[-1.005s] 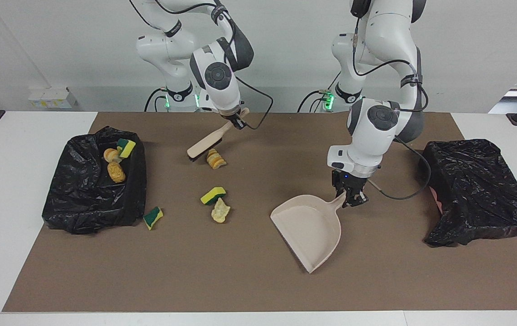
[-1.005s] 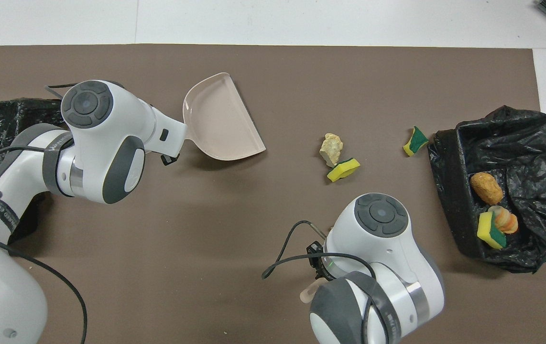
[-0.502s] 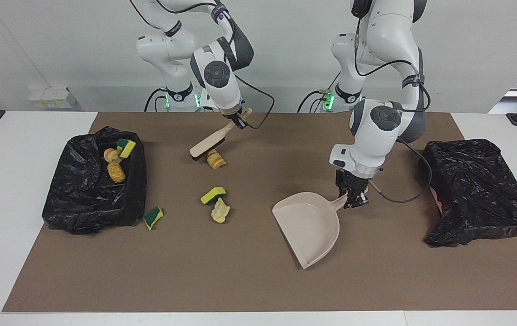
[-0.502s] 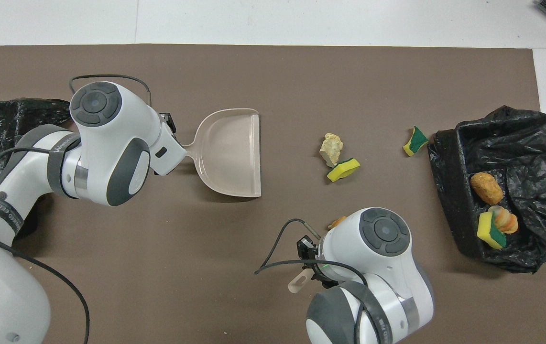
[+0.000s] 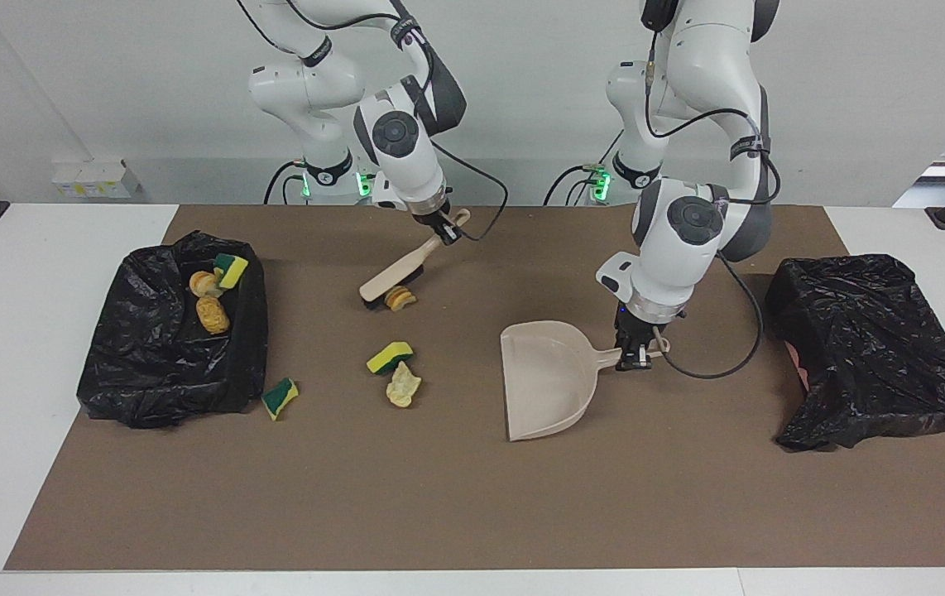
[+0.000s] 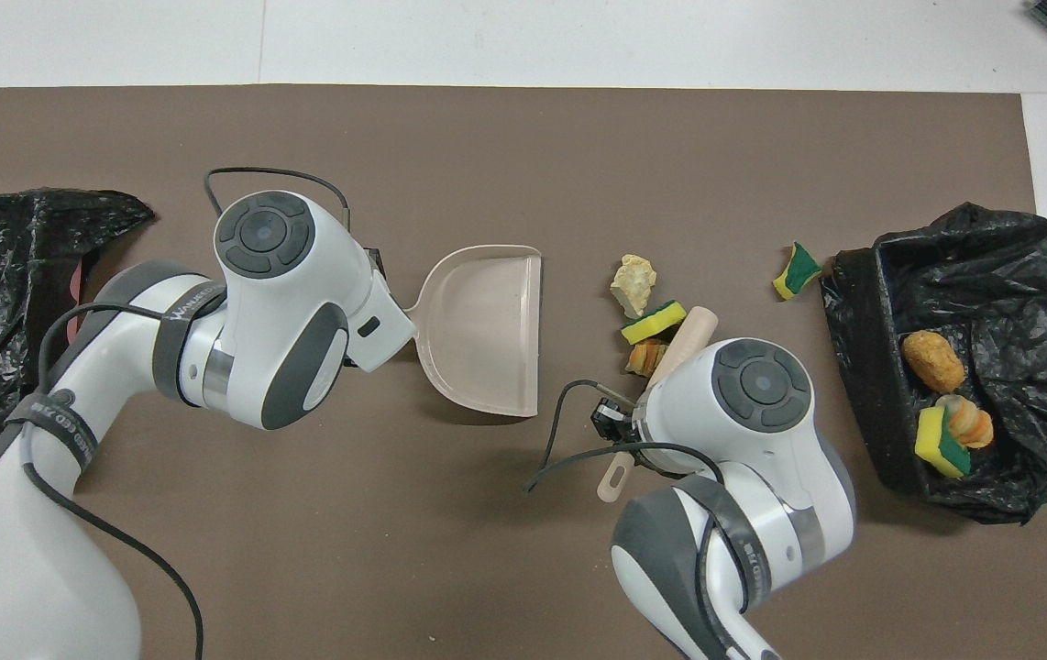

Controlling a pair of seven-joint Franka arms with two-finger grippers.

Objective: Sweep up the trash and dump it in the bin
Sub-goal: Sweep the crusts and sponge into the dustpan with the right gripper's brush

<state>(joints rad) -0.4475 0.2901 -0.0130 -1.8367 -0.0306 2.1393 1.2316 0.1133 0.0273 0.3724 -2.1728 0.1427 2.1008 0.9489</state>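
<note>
With my right gripper (image 5: 445,231) clamped on the brush (image 5: 396,275) beside a bread lump (image 5: 398,298), I've got my left gripper (image 5: 636,354) gripping the dustpan (image 5: 544,385), mouth facing the trash to catch it

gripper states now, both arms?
Left gripper: shut on the dustpan handle.
Right gripper: shut on the brush handle.

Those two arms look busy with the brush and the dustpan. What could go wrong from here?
1. The brush is pushing one bread lump; it could roll sideways past the dustpan, whose mouth is some way off.
2. The sponge piece and pale lump lie in the sweeping path and may scatter.
3. The green-backed scrap beside the bin could be missed.
</note>
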